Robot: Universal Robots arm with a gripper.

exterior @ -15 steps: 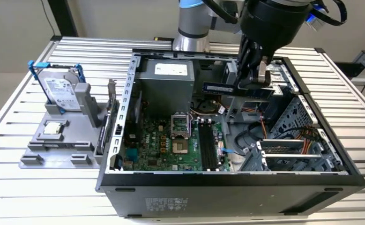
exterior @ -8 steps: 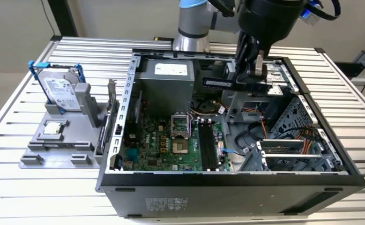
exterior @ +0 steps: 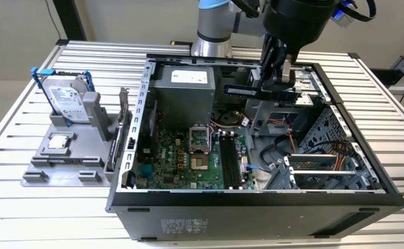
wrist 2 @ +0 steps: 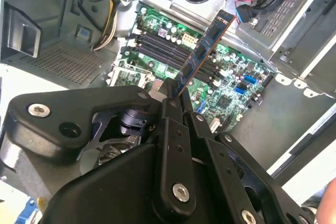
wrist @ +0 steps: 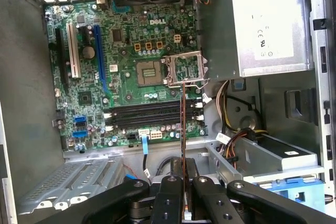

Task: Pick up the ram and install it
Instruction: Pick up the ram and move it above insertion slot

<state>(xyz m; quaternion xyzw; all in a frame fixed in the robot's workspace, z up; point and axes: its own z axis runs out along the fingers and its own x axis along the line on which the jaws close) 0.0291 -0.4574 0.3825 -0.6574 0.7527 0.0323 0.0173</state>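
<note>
The ram (exterior: 259, 92) is a long, thin dark board, and my gripper (exterior: 275, 83) is shut on it. It hangs level above the open computer case (exterior: 257, 199), over the back right of the case in the exterior view. In the second wrist view the ram (wrist 2: 207, 43) sticks out from the fingers (wrist 2: 169, 109) over the green motherboard (wrist 2: 231, 90). In the first wrist view the ram (wrist: 182, 124) shows edge-on, crossing the black memory slots (wrist: 147, 115) well above them. The slots (exterior: 230, 158) lie lower in the case, apart from the stick.
A grey fixture (exterior: 63, 166) on the exterior view's left carries a silver hard drive (exterior: 69, 101) in a blue-tabbed bracket and a small square processor chip (exterior: 60, 141). Inside the case are the power supply (exterior: 187, 83), the processor socket (exterior: 198, 150), loose cables (exterior: 292, 140) and a metal drive cage (exterior: 323, 166).
</note>
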